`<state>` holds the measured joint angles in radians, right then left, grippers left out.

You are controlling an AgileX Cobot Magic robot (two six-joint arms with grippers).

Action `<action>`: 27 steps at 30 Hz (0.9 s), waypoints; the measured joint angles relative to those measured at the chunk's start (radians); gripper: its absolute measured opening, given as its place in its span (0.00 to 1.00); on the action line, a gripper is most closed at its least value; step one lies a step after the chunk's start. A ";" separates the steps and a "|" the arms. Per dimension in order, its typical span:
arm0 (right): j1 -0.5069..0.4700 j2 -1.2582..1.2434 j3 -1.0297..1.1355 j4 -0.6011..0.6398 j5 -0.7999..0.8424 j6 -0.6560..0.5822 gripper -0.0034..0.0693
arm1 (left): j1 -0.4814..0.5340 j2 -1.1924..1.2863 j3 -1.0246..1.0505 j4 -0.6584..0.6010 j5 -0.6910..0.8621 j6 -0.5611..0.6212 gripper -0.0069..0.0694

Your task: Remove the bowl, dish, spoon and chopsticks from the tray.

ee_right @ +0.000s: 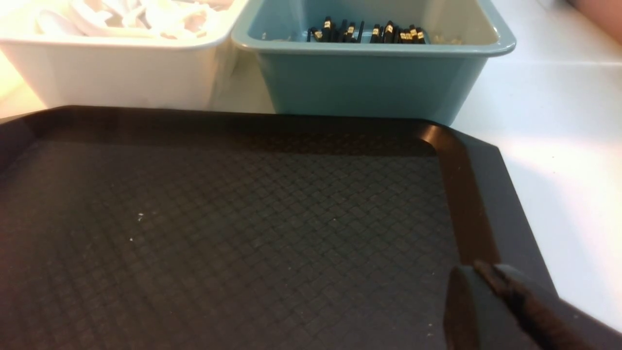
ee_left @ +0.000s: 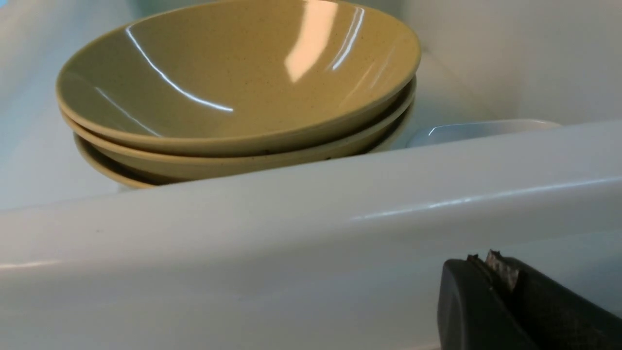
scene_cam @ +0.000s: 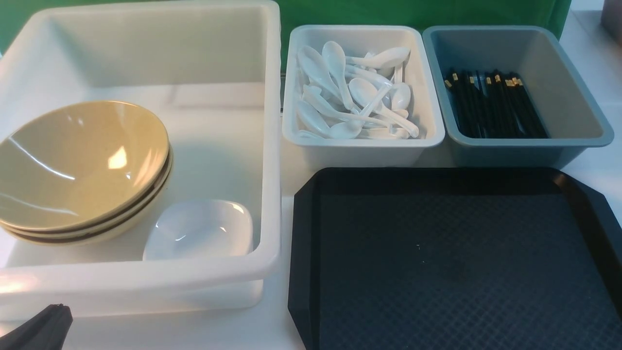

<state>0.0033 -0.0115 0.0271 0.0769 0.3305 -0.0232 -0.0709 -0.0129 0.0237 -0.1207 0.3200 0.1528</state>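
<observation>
Front view shows the tray (scene_cam: 457,262) bare across all its visible surface, so the clearing looks finished. Taking the tray as landmark: the bowl (scene_cam: 80,163) sits well to its left, topmost of a stack of three inside the big white tub (scene_cam: 272,146), and the dish (scene_cam: 199,229) lies in the same tub, between the stack and the tub wall nearest the tray. Just beyond the tray's far edge stand the white bin (scene_cam: 362,146), full of spoons (scene_cam: 357,95), and the grey-blue bin (scene_cam: 578,138), holding the chopsticks (scene_cam: 491,104); which spoon came off the tray cannot be told.

As a judgement, the bowl is glossy, rigid and probably breakable, so it would slip if pinched on its curved wall; the rim is the place to take it. The dish would also go by its rim. A spoon is best held at its short handle, and the thin, stiff chopsticks near mid-length, both together.

The left gripper (ee_left: 491,265), outside the tub's near wall, has its jaws pressed together on nothing. The right gripper (ee_right: 491,277) hangs over the tray's right part, jaws likewise together and empty.
</observation>
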 joint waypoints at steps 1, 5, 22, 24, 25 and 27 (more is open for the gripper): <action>0.000 0.000 0.000 0.000 0.000 0.000 0.11 | 0.000 0.000 0.000 0.000 0.000 0.000 0.08; 0.000 0.000 0.000 0.000 0.000 0.000 0.11 | 0.000 0.000 0.000 -0.001 0.000 0.000 0.08; 0.000 0.000 0.000 0.000 0.001 0.000 0.13 | 0.000 0.000 0.000 -0.001 0.000 0.000 0.08; 0.000 0.000 0.000 0.000 0.001 0.000 0.13 | 0.000 0.000 0.000 -0.001 0.000 0.000 0.08; 0.000 0.000 0.000 0.000 0.001 0.000 0.13 | 0.000 0.000 0.000 -0.001 0.000 0.000 0.08; 0.000 0.000 0.000 0.000 0.001 0.000 0.14 | 0.000 0.000 0.000 -0.001 0.000 0.000 0.08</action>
<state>0.0033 -0.0115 0.0271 0.0769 0.3316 -0.0232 -0.0709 -0.0129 0.0237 -0.1219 0.3200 0.1528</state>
